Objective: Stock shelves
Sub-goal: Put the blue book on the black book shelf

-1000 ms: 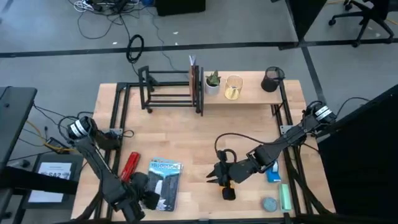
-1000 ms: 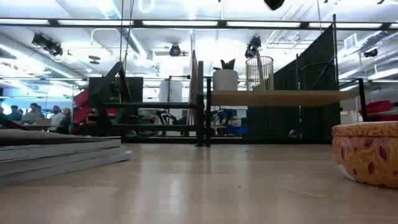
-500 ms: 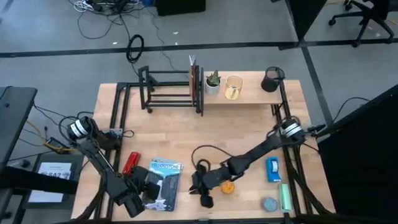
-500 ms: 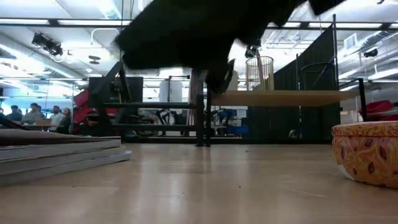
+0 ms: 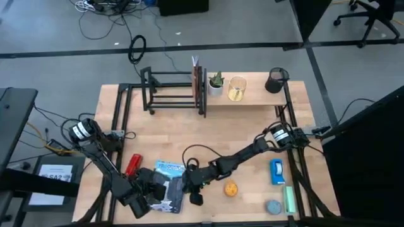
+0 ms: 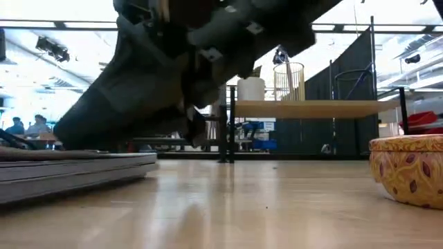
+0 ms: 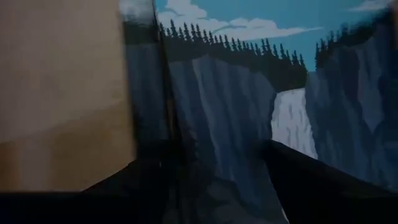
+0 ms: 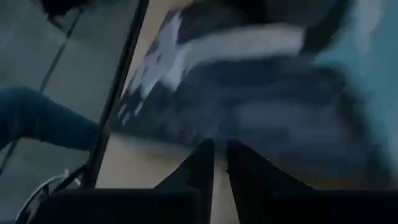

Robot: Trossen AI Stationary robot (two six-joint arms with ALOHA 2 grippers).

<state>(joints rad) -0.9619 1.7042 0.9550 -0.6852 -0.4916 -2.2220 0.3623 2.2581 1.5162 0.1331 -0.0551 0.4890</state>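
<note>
A book with a waterfall cover (image 5: pixel 169 180) (image 7: pixel 249 106) lies flat on the table near its front edge. My left gripper (image 5: pixel 151 188) (image 7: pixel 227 180) is open at the book's left part, one finger at the left edge and one over the cover. My right gripper (image 5: pixel 188 186) (image 8: pixel 219 149) is at the book's right edge, its fingers shut to a narrow slit. At the far side stand the shelves. The black bar rack (image 5: pixel 172 91) holds an upright book at its right end. The wooden plank shelf (image 5: pixel 255 96) carries a plant pot, a gold wire basket and a black mesh cup. My left gripper comes level from the table's left, its open fingers (image 7: pixel 146 180) over the book's left edge (image 7: pixel 149 93); I cannot tell whether they touch it. My right gripper comes from the table's right with its fingertips (image 8: pixel 205 155) at the book's right edge (image 8: pixel 249 127); touch cannot be told.
An orange round tin (image 5: pixel 231 188) (image 6: pixel 408 169) sits right of the book. A red object (image 5: pixel 132 165) lies to the book's left. A blue box (image 5: pixel 276 170), a green item (image 5: pixel 289 199) and a grey disc (image 5: pixel 273 206) lie at the front right.
My right gripper has swept toward the table's left, from beside the orange tin to the book's right edge; the tin stays on the table. My left gripper has moved right onto the book's left part. The book has turned slightly on the table.
</note>
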